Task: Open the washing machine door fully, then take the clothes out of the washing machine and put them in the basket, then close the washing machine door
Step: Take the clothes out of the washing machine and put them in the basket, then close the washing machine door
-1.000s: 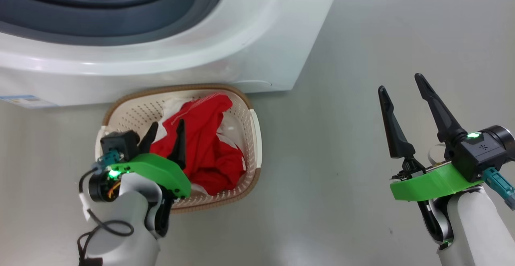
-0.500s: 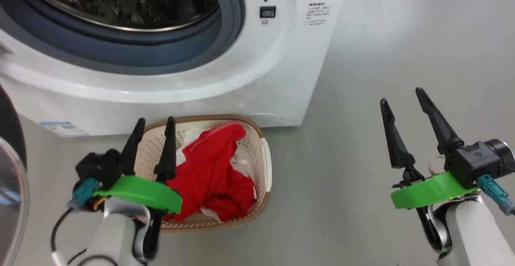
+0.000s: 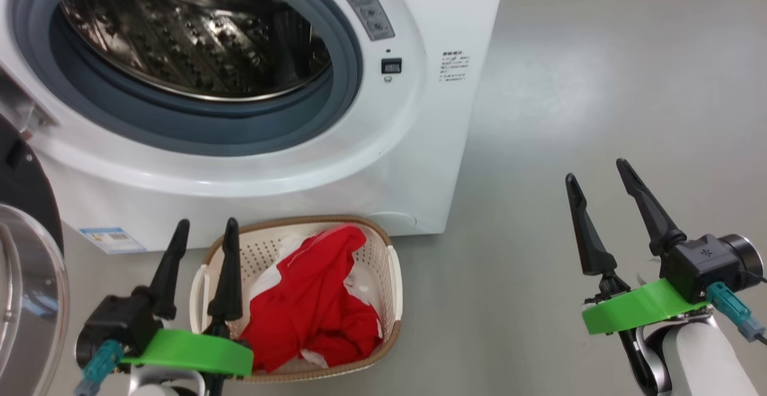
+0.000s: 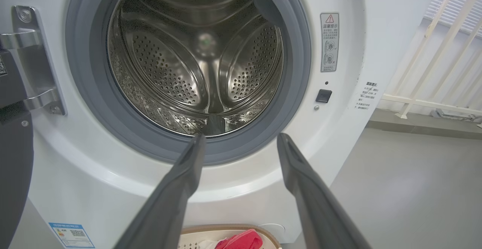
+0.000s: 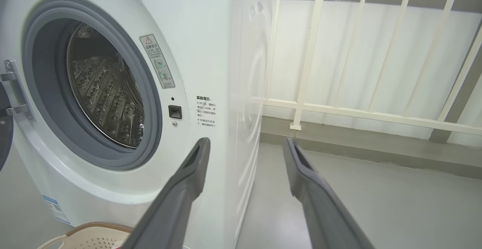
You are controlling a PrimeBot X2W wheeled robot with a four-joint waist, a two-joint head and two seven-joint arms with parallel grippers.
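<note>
Grey, smooth floor [image 3: 569, 84] runs to a pale wall behind a cream railing [image 5: 376, 113]. On the floor stands the white washing machine [image 3: 419, 144], its perforated steel drum [image 4: 196, 64] shining and the washing machine door [image 3: 30, 288] swung out at its left. Just before it sits the cream basket [image 3: 392, 282], holding red cloth [image 3: 311, 300]. The left end effector [image 3: 205, 223] and the right end effector [image 3: 594, 168] hover spread wide, grasping nothing.

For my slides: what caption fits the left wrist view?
Open left gripper faces the empty-looking drum of the washing machine, basket below.
</note>
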